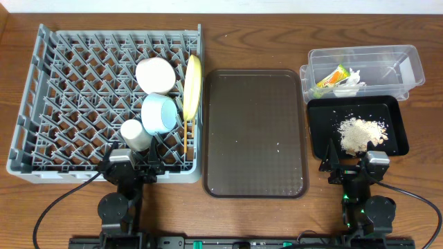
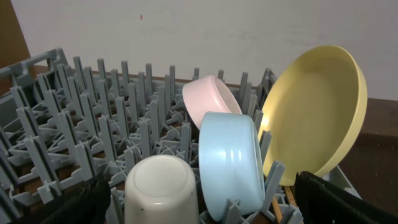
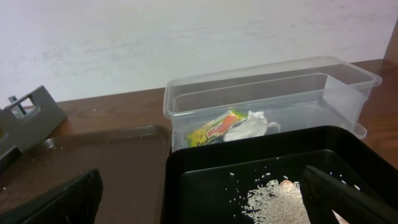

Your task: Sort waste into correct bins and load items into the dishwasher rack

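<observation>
Left gripper and right gripper are held apart, empty. Left of the dark brown serving tray, the grey pegged rack is loaded with yellow-green plate, pink bowl, blue bowl and white cup. Right of it, the printed wrapper lies in the clear tub and beige crumbs in the black tray. Nothing seems left.

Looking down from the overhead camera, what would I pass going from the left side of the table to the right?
Grey dishwasher rack → yellow-green plate standing at its right edge → dark brown serving tray → black tray holding crumbs.
</observation>
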Controlling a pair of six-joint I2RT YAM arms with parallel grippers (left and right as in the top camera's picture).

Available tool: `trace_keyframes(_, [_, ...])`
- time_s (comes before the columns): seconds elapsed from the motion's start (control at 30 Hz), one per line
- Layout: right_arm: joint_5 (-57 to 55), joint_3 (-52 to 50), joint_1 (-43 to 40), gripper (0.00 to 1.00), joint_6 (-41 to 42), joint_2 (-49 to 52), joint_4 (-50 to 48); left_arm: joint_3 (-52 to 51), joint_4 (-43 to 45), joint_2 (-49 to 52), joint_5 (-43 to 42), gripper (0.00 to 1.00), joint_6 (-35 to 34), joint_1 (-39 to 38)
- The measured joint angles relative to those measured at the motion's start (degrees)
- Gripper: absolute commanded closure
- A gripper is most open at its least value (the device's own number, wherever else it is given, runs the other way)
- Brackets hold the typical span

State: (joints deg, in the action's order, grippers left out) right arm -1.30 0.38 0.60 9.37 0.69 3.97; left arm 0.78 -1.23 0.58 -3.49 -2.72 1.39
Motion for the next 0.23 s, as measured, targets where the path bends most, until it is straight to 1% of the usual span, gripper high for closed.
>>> trace_keyframes(0.23, [0.00,0.00,0.00,0.01,0.00,0.00,0.00,0.00,0.00,0.00,0.00,0.04,0.00,0.00])
